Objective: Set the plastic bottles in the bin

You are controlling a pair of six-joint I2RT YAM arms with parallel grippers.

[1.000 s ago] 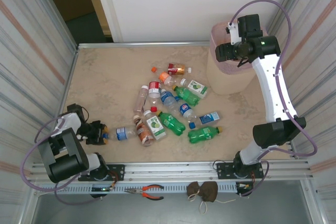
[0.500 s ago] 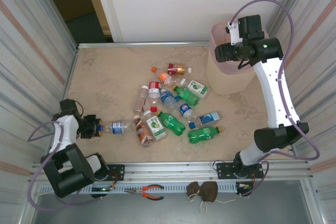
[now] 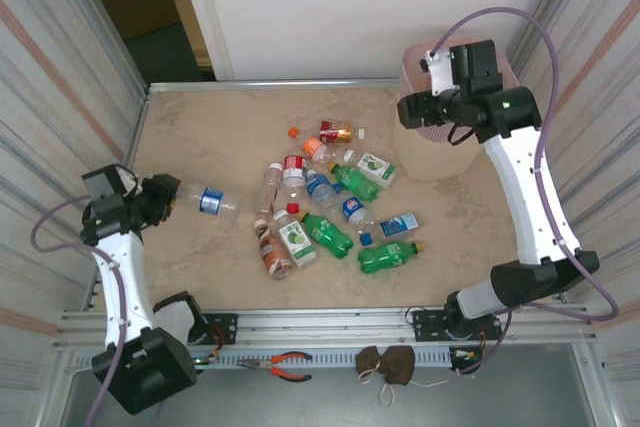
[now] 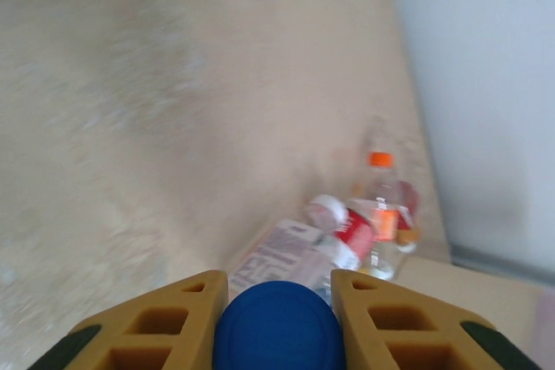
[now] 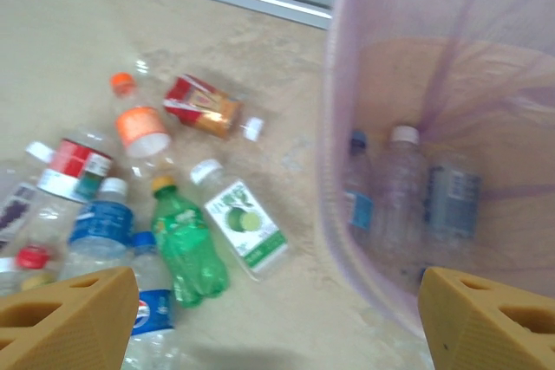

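Note:
My left gripper (image 3: 176,195) is shut on the blue cap (image 4: 277,331) of a clear bottle with a blue label (image 3: 209,201), held lengthwise off the left side of the table. Several plastic bottles lie in a loose pile mid-table, among them green ones (image 3: 327,234) and a red-labelled one (image 3: 337,131). The pale pink bin (image 3: 440,152) stands at the back right. My right gripper (image 3: 410,112) hangs open beside the bin's left rim (image 5: 334,127), nothing between its fingers (image 5: 69,314). Clear bottles (image 5: 403,188) lie inside the bin.
Striped curtains close in the left and right sides, and a white wall stands behind. Orange-handled pliers (image 3: 285,365) and a brown cloth bundle (image 3: 385,365) lie on the rail in front of the arm bases. Bare tabletop (image 3: 200,137) stretches along the back left.
The left gripper has closed on the bottle's cap, then swung it leftward and toward the back, away from the pile. The right gripper has drifted slightly left over the bin's edge.

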